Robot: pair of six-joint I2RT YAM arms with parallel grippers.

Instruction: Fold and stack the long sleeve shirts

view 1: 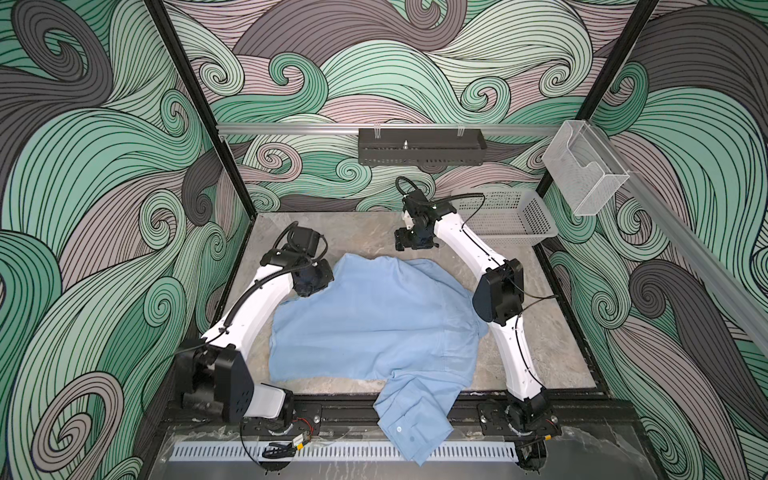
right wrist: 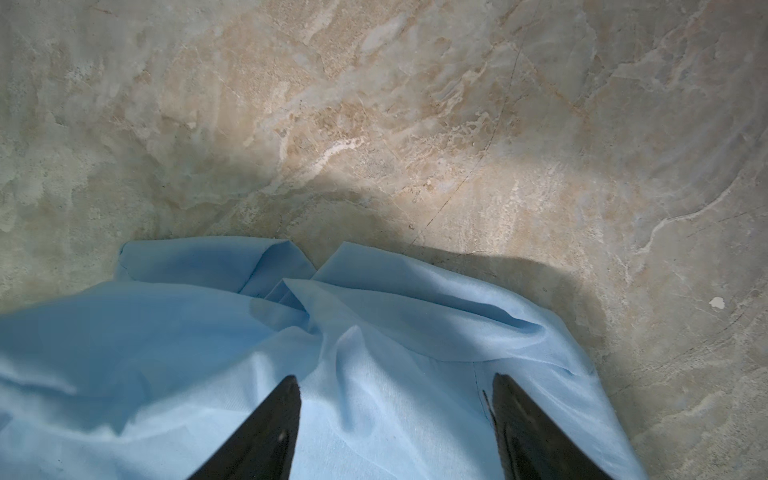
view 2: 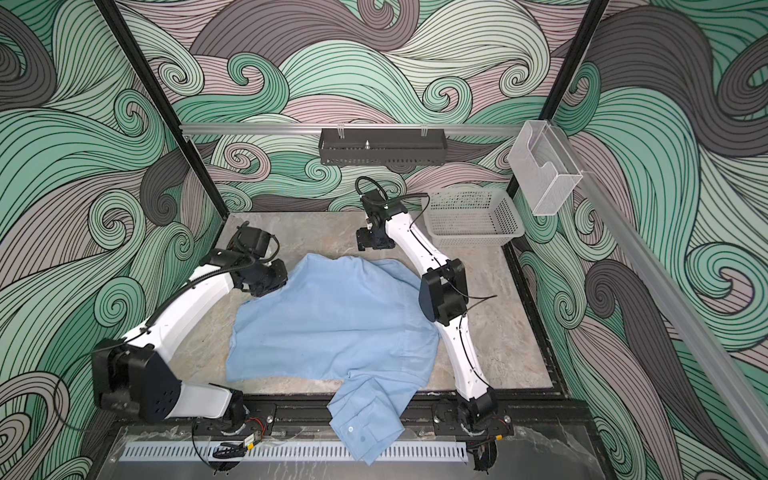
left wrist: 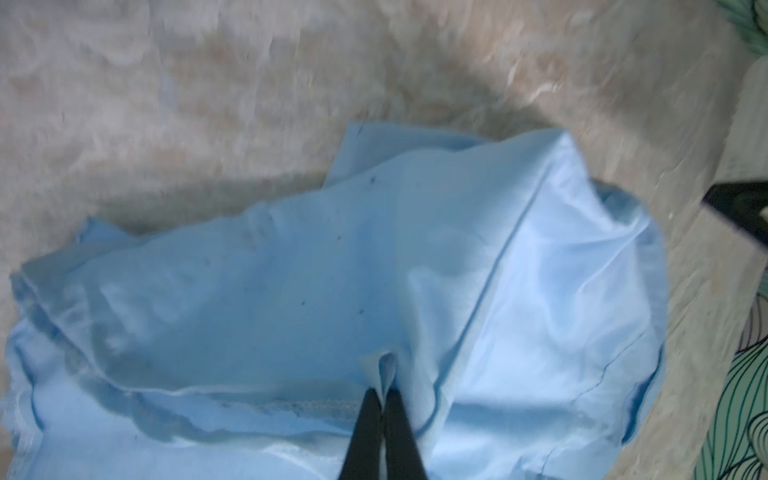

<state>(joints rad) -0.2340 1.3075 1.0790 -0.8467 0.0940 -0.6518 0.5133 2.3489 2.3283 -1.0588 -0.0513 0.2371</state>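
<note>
1. Both top views: shirt (view 1: pixel 374 324) is lying spread mid-desk (view 1: pixel 557 357), long axis running left-to-right, cuffed sleeve (view 1: pixel 409 419) hanging over near edge.
2. L wrist: left tool (left wrist: pixel 384 392) is pinching a shirt fold, jaws together.
3. R wrist: right tool (right wrist: pixel 397 380) is hovering wide over the shirt.

White curved arms (view 1: pixel 259 303), black joints (view 1: pixel 496 297)

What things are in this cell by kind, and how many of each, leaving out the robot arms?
light blue shirt: 1
pale perforated basket: 1
black wall tray: 1
clear wall holder: 1
Total: 4
</note>
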